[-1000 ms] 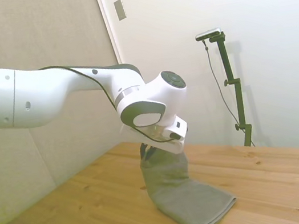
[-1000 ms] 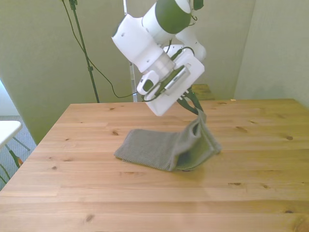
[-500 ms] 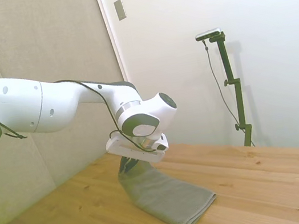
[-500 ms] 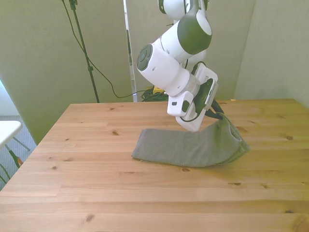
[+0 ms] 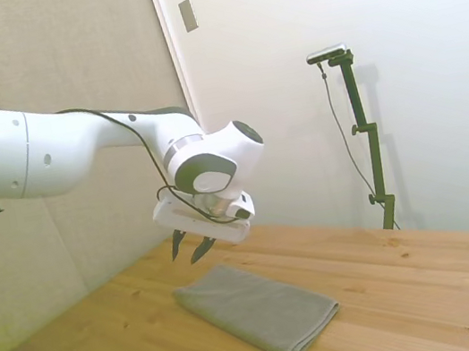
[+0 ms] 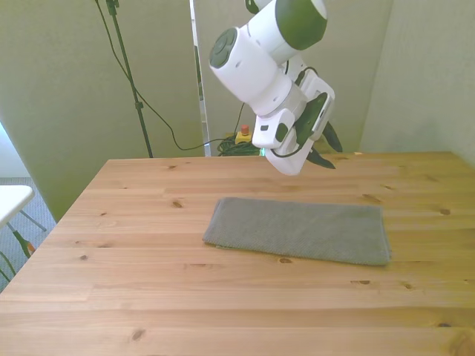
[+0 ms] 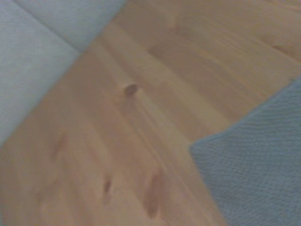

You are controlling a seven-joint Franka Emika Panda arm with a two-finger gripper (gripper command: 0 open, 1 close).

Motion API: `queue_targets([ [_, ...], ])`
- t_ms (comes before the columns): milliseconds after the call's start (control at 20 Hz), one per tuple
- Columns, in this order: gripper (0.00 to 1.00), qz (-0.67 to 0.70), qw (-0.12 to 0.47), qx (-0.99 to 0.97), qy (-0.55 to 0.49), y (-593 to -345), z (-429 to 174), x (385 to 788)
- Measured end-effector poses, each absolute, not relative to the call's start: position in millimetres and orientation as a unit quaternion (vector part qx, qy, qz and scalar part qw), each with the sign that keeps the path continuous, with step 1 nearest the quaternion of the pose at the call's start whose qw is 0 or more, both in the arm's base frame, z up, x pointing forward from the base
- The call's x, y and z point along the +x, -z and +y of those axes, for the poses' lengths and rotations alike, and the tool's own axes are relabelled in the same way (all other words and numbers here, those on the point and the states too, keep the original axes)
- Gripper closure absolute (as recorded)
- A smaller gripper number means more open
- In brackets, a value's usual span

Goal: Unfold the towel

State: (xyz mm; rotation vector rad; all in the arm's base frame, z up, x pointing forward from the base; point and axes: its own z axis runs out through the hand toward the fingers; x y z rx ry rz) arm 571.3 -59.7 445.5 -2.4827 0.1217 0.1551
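1. Grey terry towel [image 6: 300, 231] lies flat on the wooden bench [image 6: 223, 311], a long rectangle with layered edges at the end nearest the side camera [image 5: 260, 309]; it sits near the bench's middle, reaching toward the front view's right.
2. Gripper [image 6: 324, 148] hangs in the air above the towel's far edge, clear of the cloth; fingers [image 5: 202, 249] are spread apart and hold nothing.
3. Wrist view, blurred: one towel corner [image 7: 256, 169] on bare wood [image 7: 141, 117]; a knot shows in the grain beside it.
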Motion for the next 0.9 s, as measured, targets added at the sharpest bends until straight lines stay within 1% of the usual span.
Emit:
queue_targets([
  [100,0.00,0.080,0.288,-0.953,-0.038,-426,-43,568],
  [200,0.00,0.114,0.260,-0.959,-0.021,-406,-24,557],
  [300,0.00,0.147,0.230,-0.962,-0.008,-394,-6,538],
  [400,0.00,0.181,0.200,-0.963,0.000,-389,9,513],
  [550,0.00,0.238,0.157,-0.958,0.000,-393,22,467],
  [700,0.00,0.304,0.118,-0.945,-0.005,-405,26,420],
  [750,0.00,0.326,0.104,-0.940,-0.006,-412,27,405],
  [900,0.00,0.374,0.072,-0.925,-0.012,-446,29,365],
])
